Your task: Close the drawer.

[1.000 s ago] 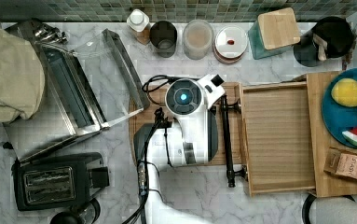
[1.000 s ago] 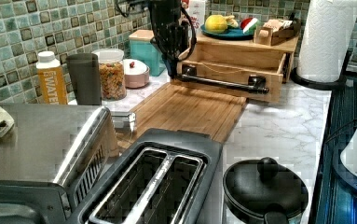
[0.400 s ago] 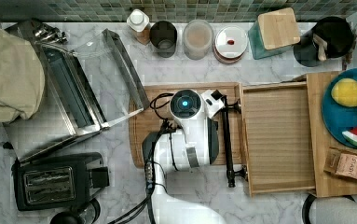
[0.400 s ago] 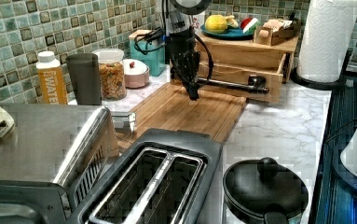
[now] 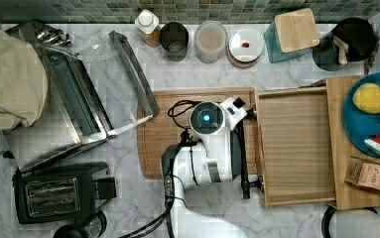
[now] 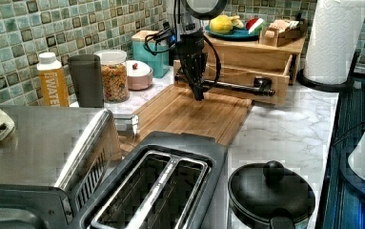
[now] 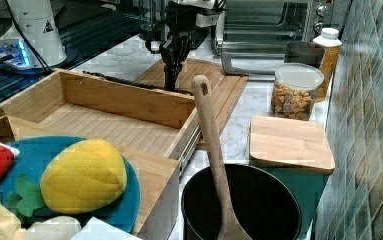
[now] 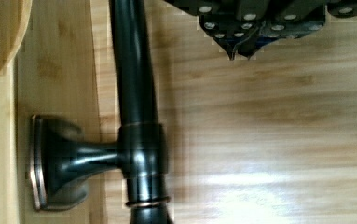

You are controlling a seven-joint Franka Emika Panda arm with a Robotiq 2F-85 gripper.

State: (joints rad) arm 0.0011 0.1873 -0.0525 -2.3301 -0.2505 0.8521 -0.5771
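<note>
hanging low over the cutting board (image 5: 162, 134), the pincer (image 6: 197, 93) is seen just in front of the drawer (image 5: 296, 144), on the side of the black bar handle (image 5: 243, 158) away from the drawer front. the drawer is pulled well out from under the wooden shelf (image 5: 337, 148) that carries the blue plate (image 5: 356, 124), and in the top view it lies to the top view's right of the pincer, resting on the marble surface (image 5: 128, 198). the handle's long axis runs across the drawer front, near to far in the top view, so it stands square to the line along which the drawer must slide. in the wrist view the fingertips (image 8: 237, 44) are drawn together to a point beside the bar (image 8: 134, 93), with nothing held between them; the pincer is judged clenched and empty. a narrow gap between tips and bar is suggested in the wrist view, though whether they touch cannot be told for certain. the coming move is judged to be a push toward the top view's right, against the bar or the drawer front, and a glance off the round bar is the likeliest fault.
</note>
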